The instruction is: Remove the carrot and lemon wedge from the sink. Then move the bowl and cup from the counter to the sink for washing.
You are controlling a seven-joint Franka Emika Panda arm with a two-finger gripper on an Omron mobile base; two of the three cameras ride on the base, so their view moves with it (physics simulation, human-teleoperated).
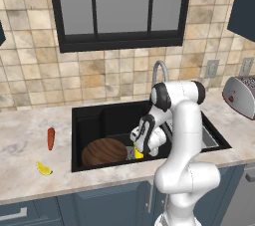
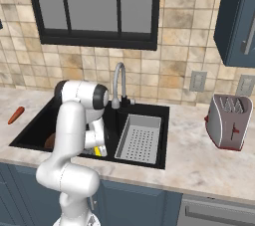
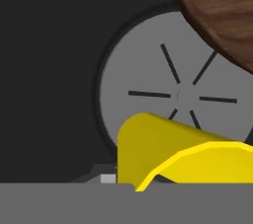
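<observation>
arm: I'm bending down into the sink point(image 1: 89, 115) (front edge)
fingers: I'm pinching the cup point(image 3: 188, 154) over the drain point(image 3: 148, 80)

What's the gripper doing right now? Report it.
Gripper: shut on the cup, low inside the sink above the drain.

Gripper point(image 1: 138, 151) low, closed, arm bent.
</observation>
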